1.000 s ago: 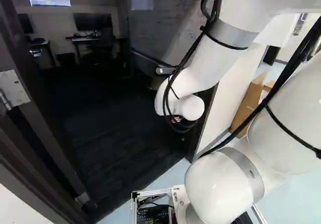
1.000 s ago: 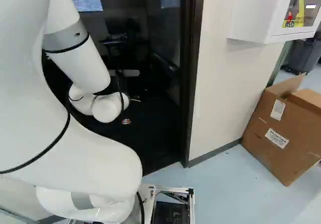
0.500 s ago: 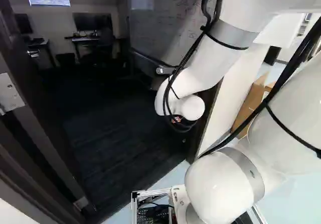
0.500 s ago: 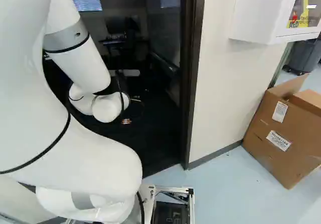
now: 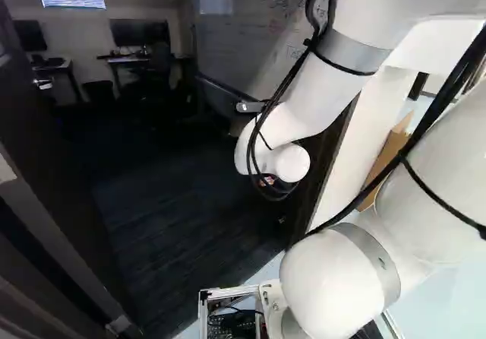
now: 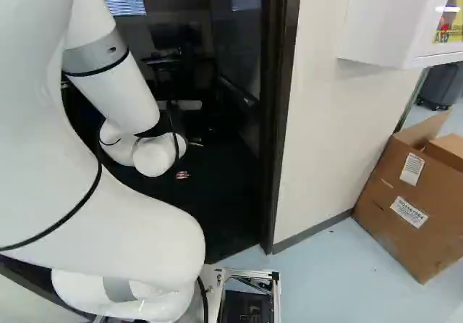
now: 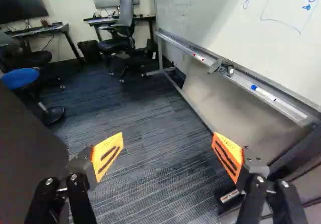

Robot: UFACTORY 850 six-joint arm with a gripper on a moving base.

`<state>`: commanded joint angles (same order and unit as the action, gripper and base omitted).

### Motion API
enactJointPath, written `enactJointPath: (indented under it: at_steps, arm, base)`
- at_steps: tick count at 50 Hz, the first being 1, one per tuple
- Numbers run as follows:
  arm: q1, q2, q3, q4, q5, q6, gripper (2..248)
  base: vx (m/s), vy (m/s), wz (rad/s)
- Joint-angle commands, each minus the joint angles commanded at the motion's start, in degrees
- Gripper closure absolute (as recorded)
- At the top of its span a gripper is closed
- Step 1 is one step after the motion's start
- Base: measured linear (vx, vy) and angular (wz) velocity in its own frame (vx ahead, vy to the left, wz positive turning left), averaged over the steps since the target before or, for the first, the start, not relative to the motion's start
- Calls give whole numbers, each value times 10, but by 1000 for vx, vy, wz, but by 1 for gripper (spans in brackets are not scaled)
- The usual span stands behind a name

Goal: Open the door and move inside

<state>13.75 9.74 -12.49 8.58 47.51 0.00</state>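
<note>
The dark door (image 5: 45, 164) stands open at the left of the left base view, its lever handle (image 5: 43, 83) on its face. In the wrist view the same door (image 7: 27, 156) rises close beside one finger. Between door and right-hand frame (image 6: 281, 113) the doorway gives onto a dark-carpeted room. My gripper (image 5: 267, 181) is mostly hidden behind the wrist in the left base view, inside the opening near the frame. Seen from the wrist, the gripper (image 7: 168, 156) has its fingers wide apart, with nothing between them but carpet behind.
A whiteboard (image 7: 241, 20) with a marker tray runs along one side of the room. Desks, an office chair (image 7: 118, 35) and a blue stool (image 7: 20, 78) are farther in. Outside, a cardboard box (image 6: 409, 200) and a white wall cabinet (image 6: 383, 26) stand right of the doorway.
The base has moved toward the doorway: the door's near parts slide out leftward in the left base view, and box and cabinet shift right in the right base view. The arm holds its pose.
</note>
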Motion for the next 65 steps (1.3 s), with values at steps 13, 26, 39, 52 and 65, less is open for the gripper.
enactJointPath:
  at_steps: [13, 26, 39, 52, 65]
  arm:
    - [0, 0, 0, 0, 0, 0, 3]
    - [0, 0, 0, 0, 0, 0, 3]
    - [0, 0, 0, 0, 0, 0, 3]
    - [0, 0, 0, 0, 0, 0, 3]
    - [0, 0, 0, 0, 0, 0, 3]
  base:
    - [118, 41, 193]
    - [117, 47, 230]
    - [127, 51, 238]
    - [144, 52, 249]
    - [152, 45, 210]
